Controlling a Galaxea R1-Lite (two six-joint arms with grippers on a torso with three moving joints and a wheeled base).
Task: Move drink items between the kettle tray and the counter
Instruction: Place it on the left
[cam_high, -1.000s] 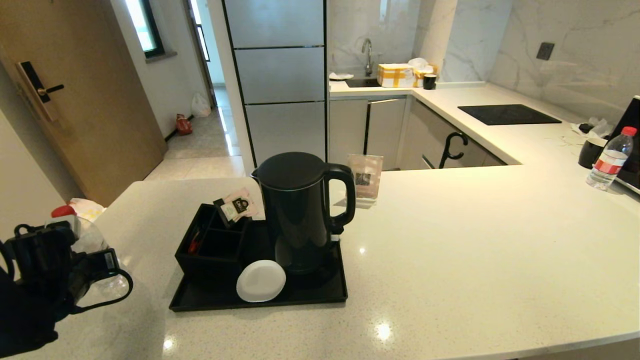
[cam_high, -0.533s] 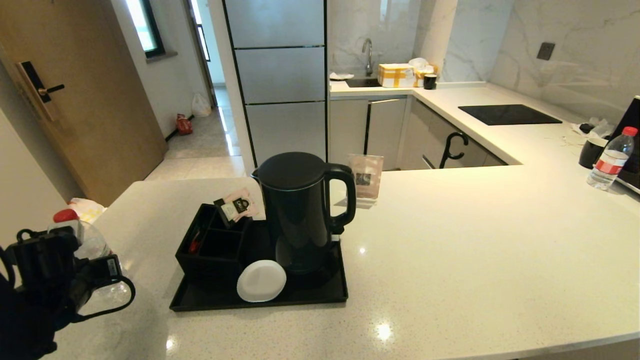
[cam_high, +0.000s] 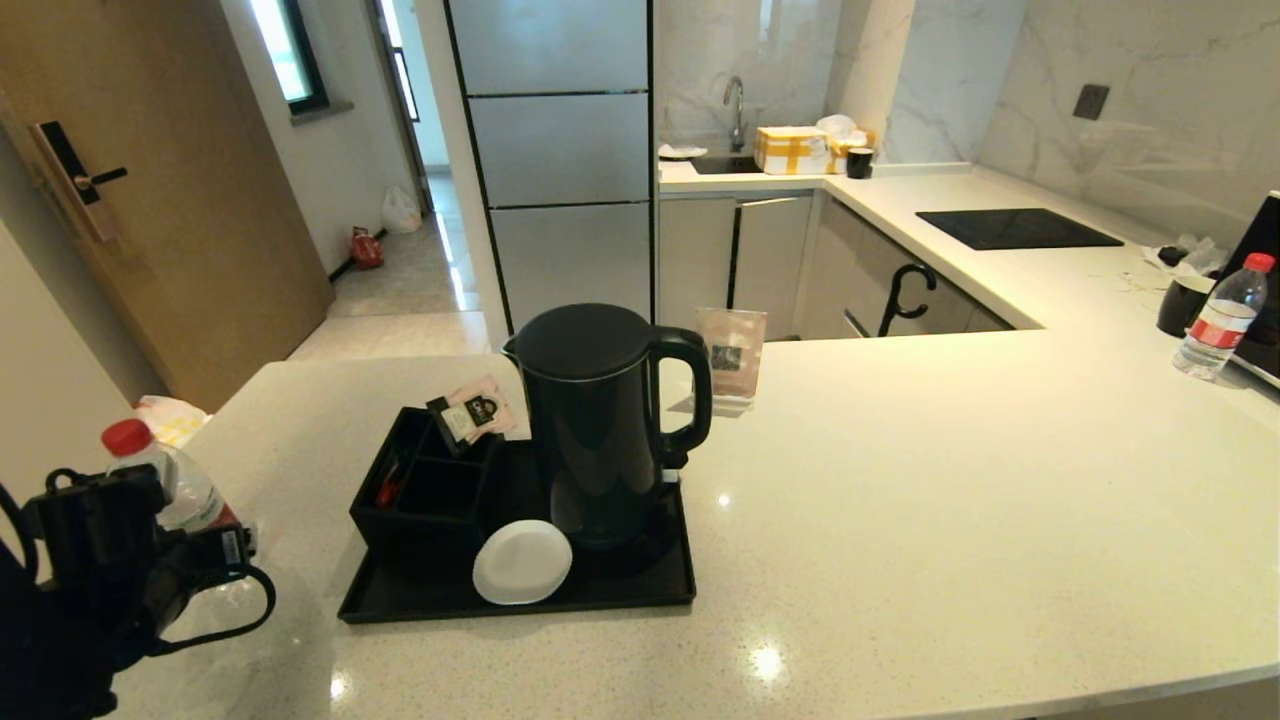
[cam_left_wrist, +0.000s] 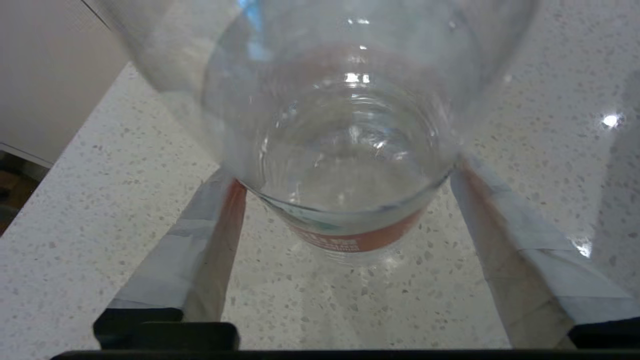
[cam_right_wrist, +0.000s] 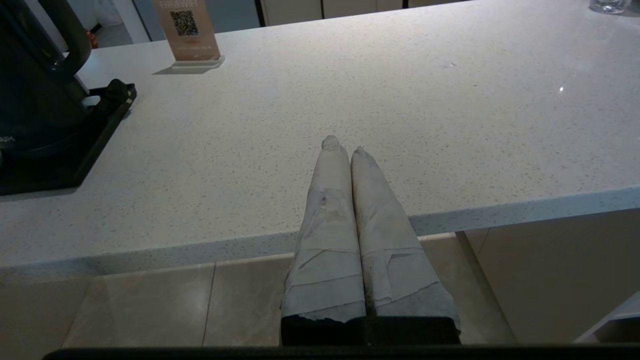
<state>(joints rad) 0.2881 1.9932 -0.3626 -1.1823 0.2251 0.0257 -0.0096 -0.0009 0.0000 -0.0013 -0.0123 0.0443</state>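
Clear bottle (cam_left_wrist: 345, 150) between spread left gripper (cam_left_wrist: 345, 200) fingers | right gripper (cam_right_wrist: 342, 145) pressed together, absent from head view

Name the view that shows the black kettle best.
Head view: the kettle stands whole on the tray, lid to base. The right wrist view catches only part of its body and handle. The left wrist view shows none.

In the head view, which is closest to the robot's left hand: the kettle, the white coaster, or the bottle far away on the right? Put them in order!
From the left gripper, at the counter's left edge:
1. White coaster, front of the tray.
2. Kettle, behind the coaster on the tray.
3. Far bottle, at the right end.
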